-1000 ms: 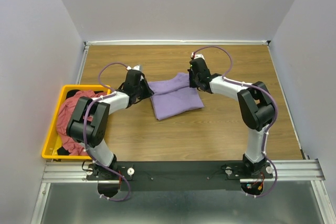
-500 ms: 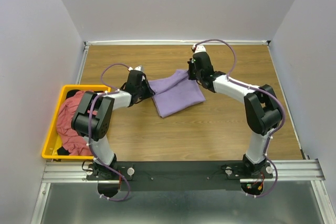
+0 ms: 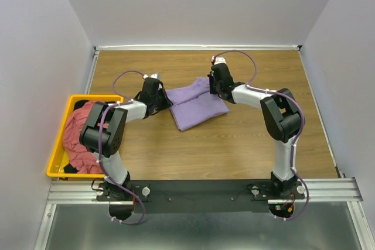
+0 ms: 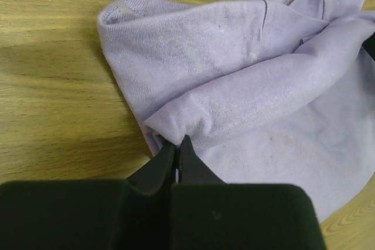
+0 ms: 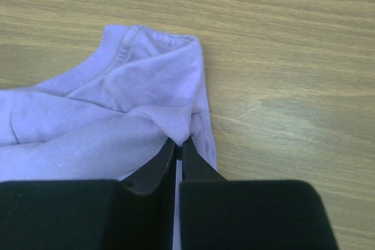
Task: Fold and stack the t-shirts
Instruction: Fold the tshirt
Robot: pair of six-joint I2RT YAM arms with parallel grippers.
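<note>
T-shirt (image 3: 196,106) in left hand (image 4: 177,143), perhaps right (image 5: 179,142)

The lavender t-shirt (image 3: 196,105) is a plain pale purple with no print, its ribbed collar the same shade. The tabletop (image 3: 234,144) is warm brown wood grain. At its left edge the bin (image 3: 54,162) is bright yellow, with one t-shirt in it dusty red-pink (image 3: 76,130) and another dark, near black (image 3: 69,168). The left gripper (image 4: 177,143) and right gripper (image 5: 179,143) are matt black. The cables (image 3: 124,73) are purple.
</note>
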